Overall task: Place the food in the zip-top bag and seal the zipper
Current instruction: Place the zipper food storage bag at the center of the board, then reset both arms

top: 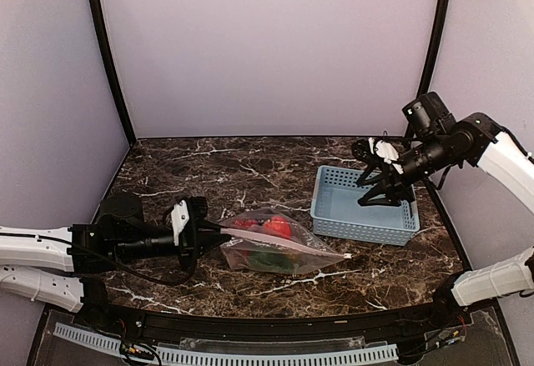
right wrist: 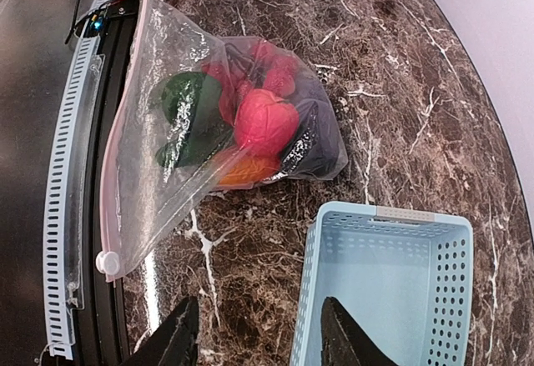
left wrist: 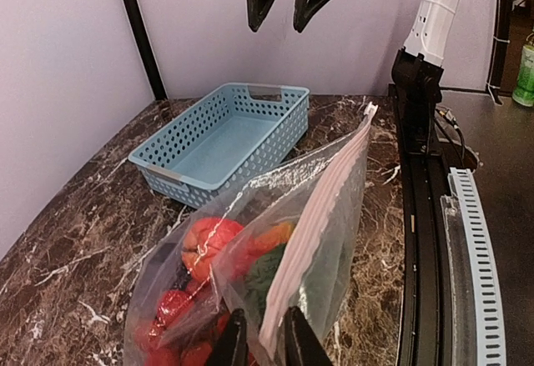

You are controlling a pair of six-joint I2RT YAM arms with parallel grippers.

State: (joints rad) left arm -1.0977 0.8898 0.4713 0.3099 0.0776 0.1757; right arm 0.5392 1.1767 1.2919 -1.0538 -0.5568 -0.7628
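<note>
The zip-top bag (top: 275, 248) lies on the marble table in front of the left arm, with the food (top: 279, 227) inside: red strawberries, a green piece, an orange piece and the dark eggplant (right wrist: 310, 132). Its pinkish-white zipper (top: 288, 243) runs from the left gripper to a white slider (top: 347, 255) at the right end. My left gripper (top: 224, 234) is slightly open and opening at the bag's left zipper end; in the left wrist view (left wrist: 260, 341) the fingers stand apart on either side of the strip. My right gripper (top: 377, 181) is open and empty, raised over the basket's left rim.
A light-blue slotted basket (top: 328, 209) stands empty right of the bag. Dark frame posts and lilac walls close the back and sides. A slotted cable duct (top: 225, 353) runs along the near table edge.
</note>
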